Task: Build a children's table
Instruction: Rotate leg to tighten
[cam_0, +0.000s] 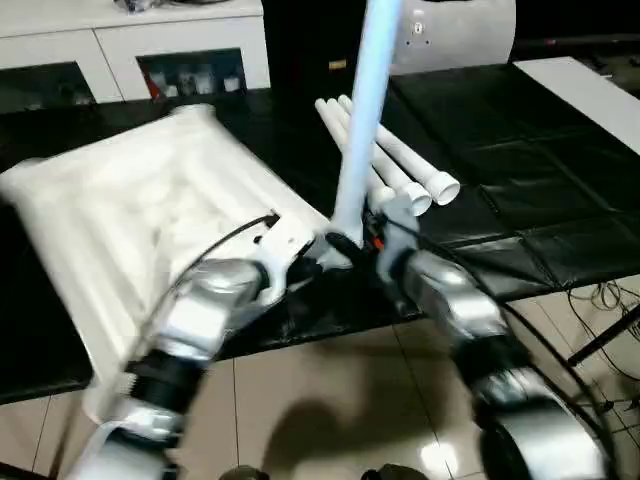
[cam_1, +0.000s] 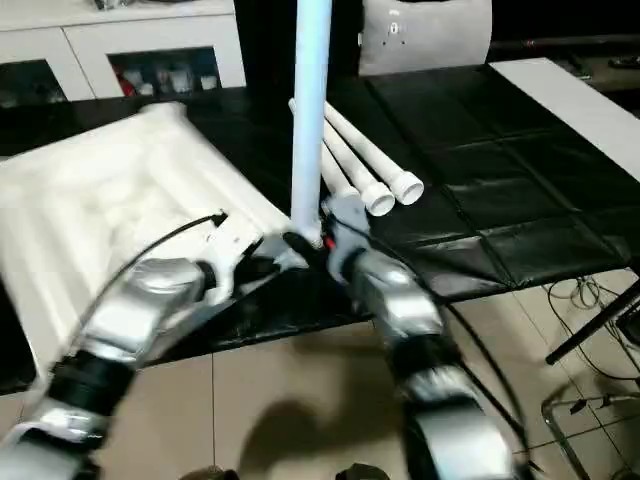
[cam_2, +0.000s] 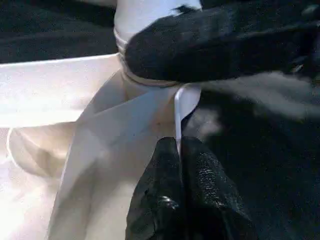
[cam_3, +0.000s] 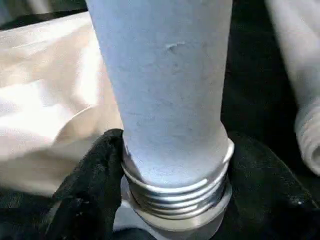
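Nearest me, my left gripper (cam_0: 318, 262) pinches the tabletop (cam_0: 140, 230) rim by its corner socket. Just beside it, my right gripper (cam_0: 352, 243) clasps the upright leg (cam_0: 365, 110) at its threaded base. Beyond lie three spare legs (cam_0: 395, 165) on the black sheet (cam_0: 520, 170).

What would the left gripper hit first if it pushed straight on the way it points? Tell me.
Likely the upright leg in the corner socket, just past the thin tabletop rib its fingers pinch. The right gripper's finger wraps that leg there too; depth is unclear.
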